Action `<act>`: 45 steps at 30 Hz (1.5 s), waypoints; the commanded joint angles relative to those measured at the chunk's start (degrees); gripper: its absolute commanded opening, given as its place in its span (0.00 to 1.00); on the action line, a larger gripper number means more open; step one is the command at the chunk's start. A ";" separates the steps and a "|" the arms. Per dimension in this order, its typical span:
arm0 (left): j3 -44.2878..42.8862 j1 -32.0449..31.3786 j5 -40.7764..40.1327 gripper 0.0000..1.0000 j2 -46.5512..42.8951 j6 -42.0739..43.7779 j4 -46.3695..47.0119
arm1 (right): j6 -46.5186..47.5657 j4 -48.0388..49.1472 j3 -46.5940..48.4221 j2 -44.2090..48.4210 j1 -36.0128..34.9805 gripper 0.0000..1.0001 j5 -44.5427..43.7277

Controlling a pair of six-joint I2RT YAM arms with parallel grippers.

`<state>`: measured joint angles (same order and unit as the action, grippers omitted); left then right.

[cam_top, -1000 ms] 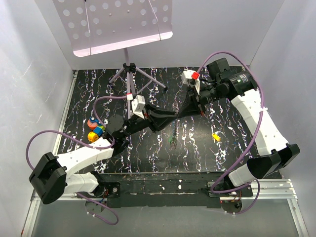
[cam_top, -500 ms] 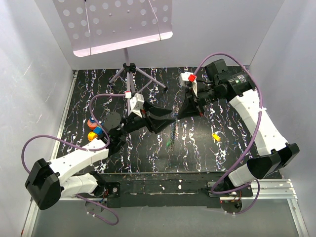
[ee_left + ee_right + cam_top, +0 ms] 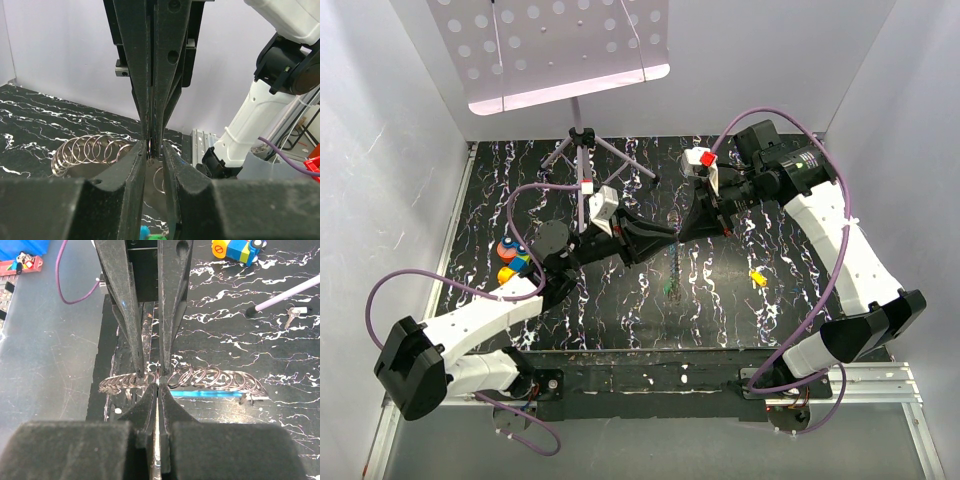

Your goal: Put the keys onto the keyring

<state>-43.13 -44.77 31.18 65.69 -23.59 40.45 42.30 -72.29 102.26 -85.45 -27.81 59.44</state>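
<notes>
My right gripper (image 3: 157, 385) is pressed shut on one loop of the keyring (image 3: 210, 377), a string of linked rings held above the middle of the table (image 3: 720, 310). My left gripper (image 3: 153, 150) meets it tip to tip from the left, fingers a narrow gap apart and straddling that same loop. The blue key (image 3: 210, 394) shows blurred just under the rings; I cannot tell whether it is threaded on. The yellow key (image 3: 756, 276) lies on the table, well apart to the right and nearer.
</notes>
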 commanded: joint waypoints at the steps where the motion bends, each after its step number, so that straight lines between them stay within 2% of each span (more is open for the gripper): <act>1: -2.22 0.13 1.17 0.20 -0.13 1.27 -2.56 | -0.12 0.31 0.49 0.90 -0.31 0.01 1.38; 9: -4.06 0.13 1.34 0.19 -0.04 3.38 -6.87 | -0.12 0.22 0.49 0.99 -0.40 0.01 1.47; 15: -5.29 0.13 2.39 0.08 0.67 3.99 -8.89 | -0.12 0.13 0.49 0.81 -0.58 0.01 1.29; 25: -6.43 0.13 2.22 0.09 0.67 5.58 -12.06 | -0.12 0.05 0.49 0.90 -0.66 0.01 1.29; 29: -6.35 0.13 1.87 0.16 0.49 5.66 -12.23 | -0.12 0.05 0.40 0.90 -0.75 0.01 1.29; 40: -6.44 0.13 1.95 0.15 0.66 6.19 -13.02 | -0.12 0.13 0.49 0.81 -0.84 0.01 1.20; 45: -6.61 0.13 2.13 0.10 0.84 6.28 -13.03 | -0.12 0.04 0.31 0.81 -0.93 0.01 1.21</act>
<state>-47.75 -44.73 32.80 66.32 -18.17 28.45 42.26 -72.51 102.26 -85.45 -28.18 58.06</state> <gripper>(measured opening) 0.119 0.028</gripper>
